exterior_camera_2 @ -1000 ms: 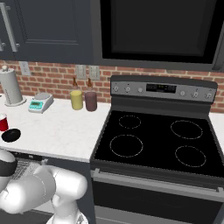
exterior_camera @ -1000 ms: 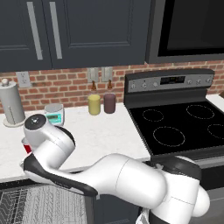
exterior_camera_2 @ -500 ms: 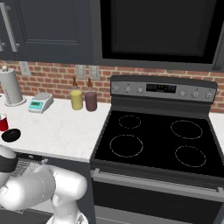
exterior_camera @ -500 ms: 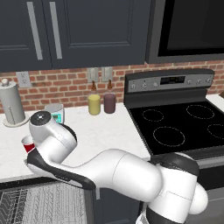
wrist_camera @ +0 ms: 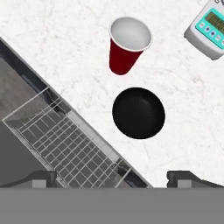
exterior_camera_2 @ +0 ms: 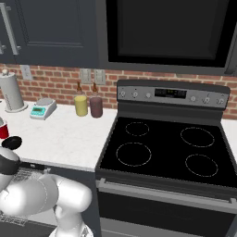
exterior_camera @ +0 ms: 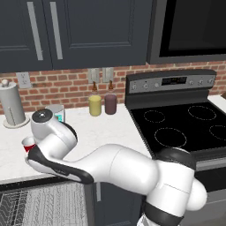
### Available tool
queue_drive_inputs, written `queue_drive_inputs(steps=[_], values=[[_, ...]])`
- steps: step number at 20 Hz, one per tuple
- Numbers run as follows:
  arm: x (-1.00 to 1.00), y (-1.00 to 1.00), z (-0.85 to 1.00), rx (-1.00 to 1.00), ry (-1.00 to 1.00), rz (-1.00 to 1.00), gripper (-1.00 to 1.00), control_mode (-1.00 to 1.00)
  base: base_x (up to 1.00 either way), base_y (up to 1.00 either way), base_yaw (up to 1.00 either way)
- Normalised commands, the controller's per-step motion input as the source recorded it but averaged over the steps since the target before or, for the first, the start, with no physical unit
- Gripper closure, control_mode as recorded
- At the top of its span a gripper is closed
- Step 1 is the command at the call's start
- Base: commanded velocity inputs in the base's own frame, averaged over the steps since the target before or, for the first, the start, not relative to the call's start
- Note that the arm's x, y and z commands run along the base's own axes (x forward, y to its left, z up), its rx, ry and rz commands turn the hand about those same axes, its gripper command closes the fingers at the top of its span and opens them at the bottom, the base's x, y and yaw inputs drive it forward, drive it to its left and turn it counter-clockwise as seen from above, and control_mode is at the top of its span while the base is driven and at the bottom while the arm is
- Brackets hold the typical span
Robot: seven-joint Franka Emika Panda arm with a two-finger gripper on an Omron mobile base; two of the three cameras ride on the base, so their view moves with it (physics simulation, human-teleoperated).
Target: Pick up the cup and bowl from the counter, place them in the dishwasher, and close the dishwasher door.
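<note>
White tabletop has bare room around cup and bowl, bowl near front edge above dishwasher rack; claw spread wide, empty.

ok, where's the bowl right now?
In the hand view the bowl sits on the counter, just beside the upright cup and close to the counter edge above the dishwasher rack.

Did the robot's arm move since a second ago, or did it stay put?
Yes. In the left base view the arm's round joint has climbed up the picture toward the yellow canister, which stayed put.
</note>
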Motion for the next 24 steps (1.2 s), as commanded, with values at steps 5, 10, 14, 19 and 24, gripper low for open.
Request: queue_drive_inputs(steps=[5,10,14,19,24], values=[[0.13,0.27,0.00,0.00,0.00,0.07,-1.00,-1.00,0.00,0.00,0.00],[0.12,0.05,0.00,0.00,0.00,0.05,-1.00,-1.00,0.00,0.00,0.00],[0.17,0.00,-0.01,0.00,0.00,0.05,-1.00,-1.00,0.00,0.00,0.00],[0.15,0.05,-0.04,0.00,0.00,0.04,-1.00,-1.00,0.00,0.00,0.00],[0.11,0.03,-0.09,0.00,0.00,0.03,-1.00,-1.00,0.00,0.00,0.00]])
